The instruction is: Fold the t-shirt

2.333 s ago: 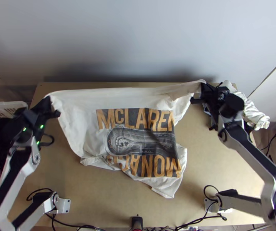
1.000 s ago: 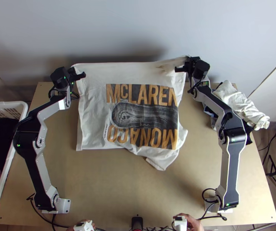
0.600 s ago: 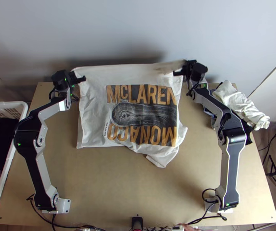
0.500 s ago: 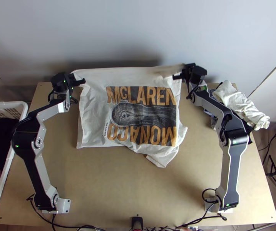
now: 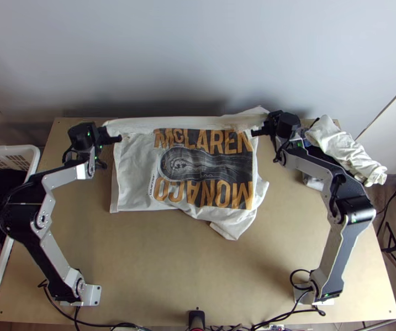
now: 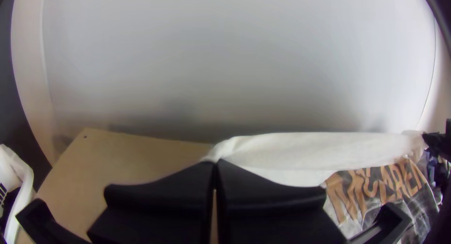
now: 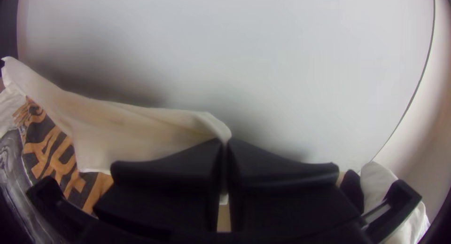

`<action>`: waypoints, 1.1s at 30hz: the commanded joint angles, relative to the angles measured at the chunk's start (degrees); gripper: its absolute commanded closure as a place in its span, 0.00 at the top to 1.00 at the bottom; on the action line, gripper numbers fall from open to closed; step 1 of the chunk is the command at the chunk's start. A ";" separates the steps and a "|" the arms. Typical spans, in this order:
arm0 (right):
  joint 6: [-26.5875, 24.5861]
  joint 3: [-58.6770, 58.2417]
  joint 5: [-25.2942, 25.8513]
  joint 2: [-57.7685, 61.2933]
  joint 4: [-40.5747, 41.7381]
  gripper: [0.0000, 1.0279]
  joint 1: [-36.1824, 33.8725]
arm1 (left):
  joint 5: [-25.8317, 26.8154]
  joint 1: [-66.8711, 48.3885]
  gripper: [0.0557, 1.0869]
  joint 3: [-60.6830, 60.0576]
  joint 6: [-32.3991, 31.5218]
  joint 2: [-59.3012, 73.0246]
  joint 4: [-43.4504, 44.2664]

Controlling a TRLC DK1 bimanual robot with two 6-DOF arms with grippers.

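In the top view the white t-shirt [image 5: 137,171] lies with its print up, its lower right part bunched and its far edge raised as a band between the grippers. My left gripper [image 5: 109,136] is at the far left corner, my right gripper [image 5: 260,128] at the far right corner. The left wrist view has my left gripper [image 6: 214,166] shut on the edge of the t-shirt [image 6: 305,147], which stretches toward the other arm. In the right wrist view my right gripper [image 7: 225,147] is shut on the other end of the t-shirt [image 7: 127,131].
A white basket [image 5: 18,150] with dark and pink clothes stands at the left of the table [image 5: 159,270]. A pile of cloth [image 5: 344,146] lies at the table's far right, beside the right arm. A wall rises behind the far edge.
Both grippers first rose up the picture with the shirt, then came back down it somewhat. The far edge has dropped toward the print, and the near part has hardly moved lately.
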 commanded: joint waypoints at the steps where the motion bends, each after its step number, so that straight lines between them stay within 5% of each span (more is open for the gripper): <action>1: -0.12 -7.61 0.03 -5.39 -0.09 0.03 0.14 | 0.67 0.20 0.04 -7.03 2.18 -3.59 0.07; 15: -0.73 -16.48 -1.03 -12.51 -1.15 0.03 1.19 | 1.37 1.87 0.04 -10.46 4.47 -6.67 -0.55; 33: -5.04 -20.26 -4.81 -17.43 -9.76 0.03 2.25 | 3.92 2.66 0.04 -13.62 6.67 -13.35 -13.12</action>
